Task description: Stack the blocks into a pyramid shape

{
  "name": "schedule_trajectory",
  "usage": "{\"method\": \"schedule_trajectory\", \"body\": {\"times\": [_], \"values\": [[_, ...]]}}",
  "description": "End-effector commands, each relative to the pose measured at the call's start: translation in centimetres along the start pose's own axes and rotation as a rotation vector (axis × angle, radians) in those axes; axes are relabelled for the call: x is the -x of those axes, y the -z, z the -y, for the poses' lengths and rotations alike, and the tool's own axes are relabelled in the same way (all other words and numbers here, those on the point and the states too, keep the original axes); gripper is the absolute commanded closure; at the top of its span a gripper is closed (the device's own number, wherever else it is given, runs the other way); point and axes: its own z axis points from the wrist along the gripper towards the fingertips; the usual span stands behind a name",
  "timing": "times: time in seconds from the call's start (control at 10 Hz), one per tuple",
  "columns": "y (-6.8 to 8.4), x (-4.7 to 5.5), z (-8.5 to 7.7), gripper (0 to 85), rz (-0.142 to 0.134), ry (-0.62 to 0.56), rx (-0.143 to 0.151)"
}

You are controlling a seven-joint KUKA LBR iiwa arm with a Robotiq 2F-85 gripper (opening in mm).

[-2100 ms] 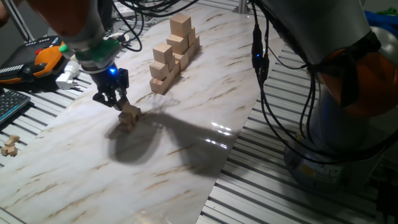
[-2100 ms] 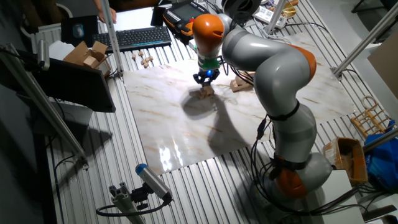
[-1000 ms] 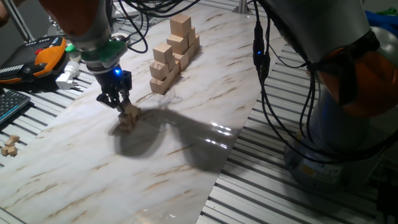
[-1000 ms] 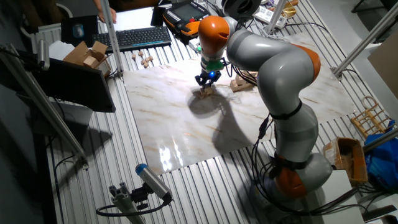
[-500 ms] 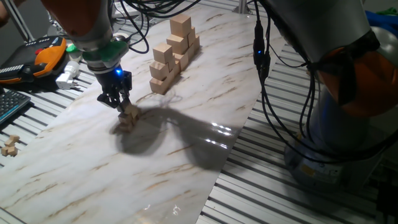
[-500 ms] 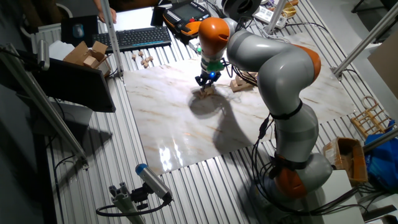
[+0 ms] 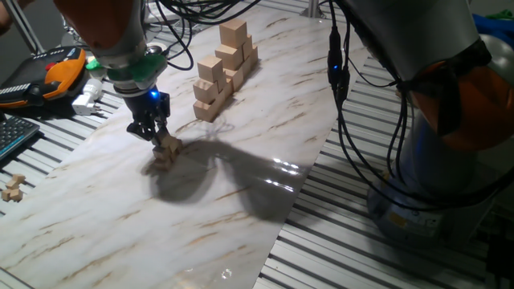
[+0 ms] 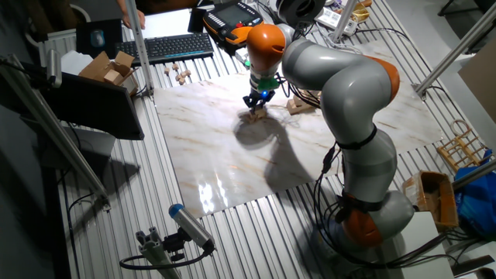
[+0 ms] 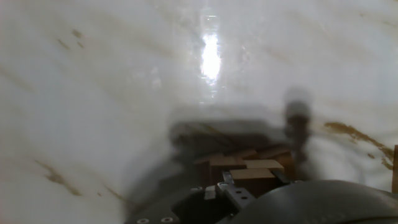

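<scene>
the kuka arm reaches in from the 3 o'clock side of one fixed view, its grey links arching over and its orange-and-green wrist pointing straight down. the gripper hangs vertical, black fingers drawn close together at the tips, a blue light lit on its body. in the other fixed view the gripper sits toward 12 o'clock.

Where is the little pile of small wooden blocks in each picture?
One fixed view: the little pile of small blocks sits left of centre on the marble board, right under the gripper.
The other fixed view: the pile is near the board's far edge, top middle.
Hand view: blurry blocks at the bottom centre.
Shared landmark: the gripper in the fixed views; the marble board in all three.
</scene>
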Motion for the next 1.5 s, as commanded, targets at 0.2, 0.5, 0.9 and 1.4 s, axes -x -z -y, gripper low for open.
{"method": "schedule_trajectory", "body": {"times": [0.2,0.5,0.9,1.4], "values": [[-0.13,0.03,0.1,85.0,0.004,0.004,-0.003],[-0.25,0.01,0.02,68.0,0.015,-0.008,-0.003],[-0.25,0.01,0.0,51.0,0.019,-0.008,-0.014],[-0.22,0.02,0.0,51.0,0.023,-0.018,-0.02]]}}
